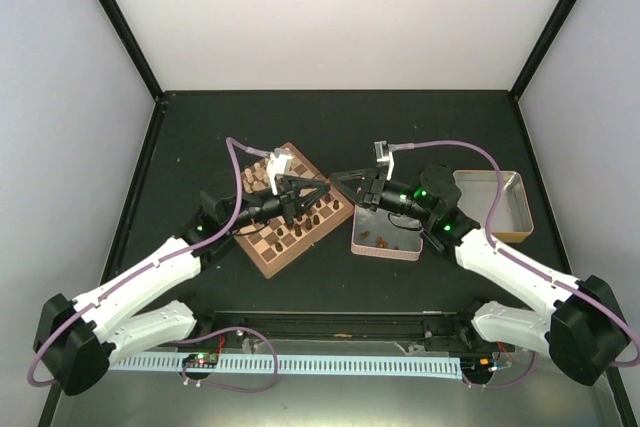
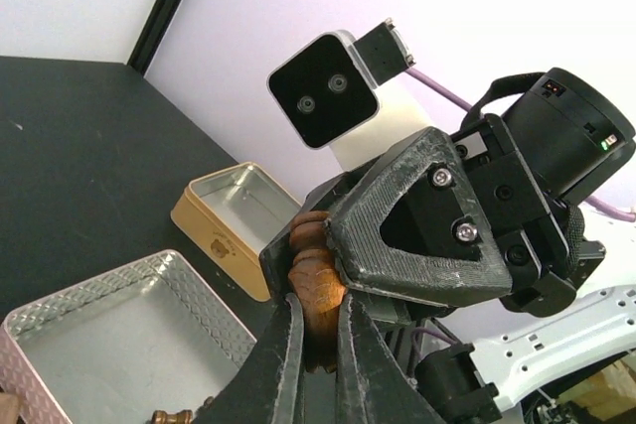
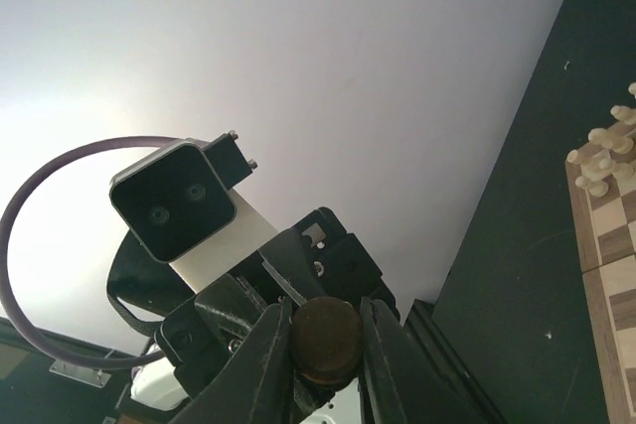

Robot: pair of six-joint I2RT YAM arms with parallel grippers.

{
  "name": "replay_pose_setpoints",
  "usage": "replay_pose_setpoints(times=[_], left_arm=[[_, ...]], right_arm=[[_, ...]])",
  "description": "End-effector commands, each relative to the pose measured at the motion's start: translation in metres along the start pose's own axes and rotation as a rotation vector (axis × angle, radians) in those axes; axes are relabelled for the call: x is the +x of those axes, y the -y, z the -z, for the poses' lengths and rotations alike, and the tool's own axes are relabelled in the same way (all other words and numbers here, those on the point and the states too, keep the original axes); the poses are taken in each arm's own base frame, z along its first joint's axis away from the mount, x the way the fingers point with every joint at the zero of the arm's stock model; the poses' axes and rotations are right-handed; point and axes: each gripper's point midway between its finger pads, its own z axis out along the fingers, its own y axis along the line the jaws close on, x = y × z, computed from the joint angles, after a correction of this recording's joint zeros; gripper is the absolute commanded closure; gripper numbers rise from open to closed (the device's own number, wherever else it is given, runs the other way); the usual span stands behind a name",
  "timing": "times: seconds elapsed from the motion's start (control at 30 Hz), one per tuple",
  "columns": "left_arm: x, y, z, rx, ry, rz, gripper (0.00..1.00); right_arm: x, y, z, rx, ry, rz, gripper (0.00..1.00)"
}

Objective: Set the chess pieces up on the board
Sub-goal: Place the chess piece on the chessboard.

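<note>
As left pincer (image 2: 318, 323) pinches a ribbed brown chess piece (image 2: 314, 277), right pincer (image 3: 326, 333) lets go of it

Work surface: matte black table (image 1: 420, 127), enclosed by plain white wall panels (image 1: 330, 7) with black frame posts (image 1: 115, 17) at the corners.

Right of centre: pink rectangular metal tin (image 1: 385, 253), silvery inside, open side up. From the left wrist view its rim (image 2: 89, 290) shows an embossed diamond pattern.

Just beyond it, toward the right edge: shallow tan rectangular metal tray (image 1: 505, 237), silvery inside, also open side up, near the pink tin; whether they touch cannot be told.

Left of centre: cluster of small pale cream wooden chess pieces (image 1: 258, 179), upright.

Near edge: long white slotted plastic cable duct (image 1: 330, 362), lying parallel to the table edge.
</note>
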Motion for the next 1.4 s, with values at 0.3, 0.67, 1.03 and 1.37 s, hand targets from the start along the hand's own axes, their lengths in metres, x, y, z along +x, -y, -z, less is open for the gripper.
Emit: replay_pose_setpoints(times=[0.3, 0.67, 1.03, 1.37], left_arm=[[0.040, -0.066, 0.057, -0.466, -0.258, 0.015, 0.99], [0.110, -0.117, 0.149, -0.862, -0.724, 0.260, 0.98], [0.095, -0.115, 0.116, -0.774, -0.795, 0.301, 0.98], [0.078, -0.119, 0.035, -0.729, -0.943, 0.158, 0.98]], right_arm=[[-0.010, 0.054, 0.025, 0.276, 0.118, 0.105, 0.35], [-0.015, 0.098, 0.046, 0.518, 0.130, 0.167, 0.33], [-0.019, 0.120, 0.060, 0.639, 0.152, 0.176, 0.33], [-0.034, 0.146, 0.120, 0.891, 0.335, 0.202, 0.33]])
